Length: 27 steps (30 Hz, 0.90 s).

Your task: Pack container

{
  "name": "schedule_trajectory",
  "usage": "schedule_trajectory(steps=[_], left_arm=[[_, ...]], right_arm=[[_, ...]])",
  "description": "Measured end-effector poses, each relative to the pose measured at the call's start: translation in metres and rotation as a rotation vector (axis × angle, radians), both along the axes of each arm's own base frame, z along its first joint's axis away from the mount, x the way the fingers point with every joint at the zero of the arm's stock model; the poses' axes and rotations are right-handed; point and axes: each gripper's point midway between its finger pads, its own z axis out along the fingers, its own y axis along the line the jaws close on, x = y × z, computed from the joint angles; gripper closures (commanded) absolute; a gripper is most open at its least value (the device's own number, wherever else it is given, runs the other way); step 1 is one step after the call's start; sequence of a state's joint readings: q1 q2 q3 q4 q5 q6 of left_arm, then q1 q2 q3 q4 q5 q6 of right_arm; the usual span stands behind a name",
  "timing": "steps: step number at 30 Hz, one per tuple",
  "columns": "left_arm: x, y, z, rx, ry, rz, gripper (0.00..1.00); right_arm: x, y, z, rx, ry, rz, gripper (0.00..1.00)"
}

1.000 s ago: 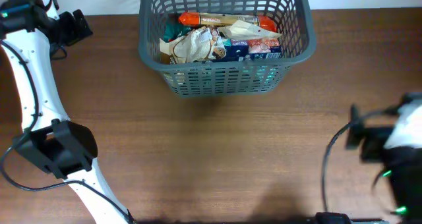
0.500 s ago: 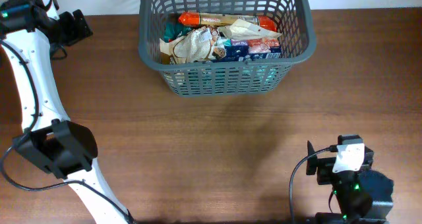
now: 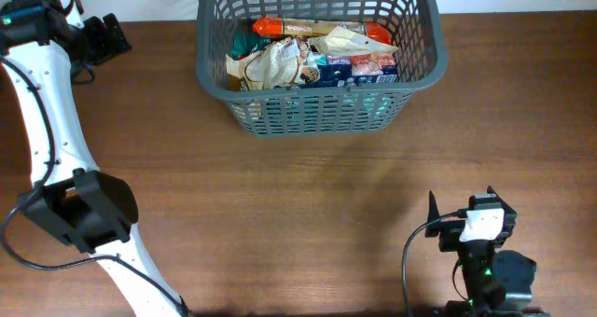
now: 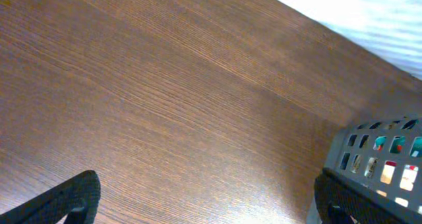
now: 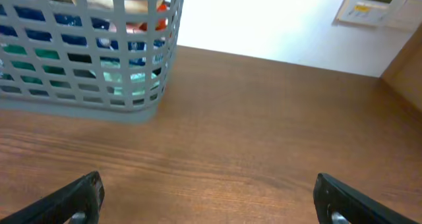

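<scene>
The container [image 3: 317, 61], a dark grey lattice basket, stands at the back centre of the table and holds several snack packages [image 3: 312, 51]. My left gripper [image 3: 110, 37] is open and empty, left of the basket at the back left. In the left wrist view [image 4: 211, 201] its fingers are spread over bare wood, with the basket's corner [image 4: 379, 161] at the right. My right gripper [image 3: 460, 207] is open and empty near the front right edge, far from the basket. The right wrist view [image 5: 211, 201] shows the basket's side [image 5: 86, 85] ahead.
The brown wooden table [image 3: 298, 205] shows no loose packages outside the basket. A white wall [image 5: 264, 20] and a wall panel [image 5: 376, 3] lie beyond the table's far edge. The left arm's white links [image 3: 42, 121] run along the left side.
My right arm has swung from the right edge in toward the front right of the table and settled low there. The left arm and the basket have not moved.
</scene>
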<state>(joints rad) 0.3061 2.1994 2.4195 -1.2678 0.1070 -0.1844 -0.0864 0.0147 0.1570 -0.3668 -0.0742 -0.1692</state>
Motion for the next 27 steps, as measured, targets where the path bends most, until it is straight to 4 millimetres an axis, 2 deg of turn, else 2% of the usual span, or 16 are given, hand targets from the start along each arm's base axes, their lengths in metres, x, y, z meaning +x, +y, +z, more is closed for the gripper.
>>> schedule_trajectory(steps=[5, 27], left_arm=[[0.000, 0.000, 0.000, 0.000, 0.000, 0.000, 0.01], [0.000, 0.000, 0.000, 0.000, 0.000, 0.000, 0.01]], right_arm=[[0.002, 0.000, -0.018, 0.002, 0.035, 0.000, 0.01], [0.002, 0.000, -0.017, 0.002, 0.028, 0.000, 0.01]])
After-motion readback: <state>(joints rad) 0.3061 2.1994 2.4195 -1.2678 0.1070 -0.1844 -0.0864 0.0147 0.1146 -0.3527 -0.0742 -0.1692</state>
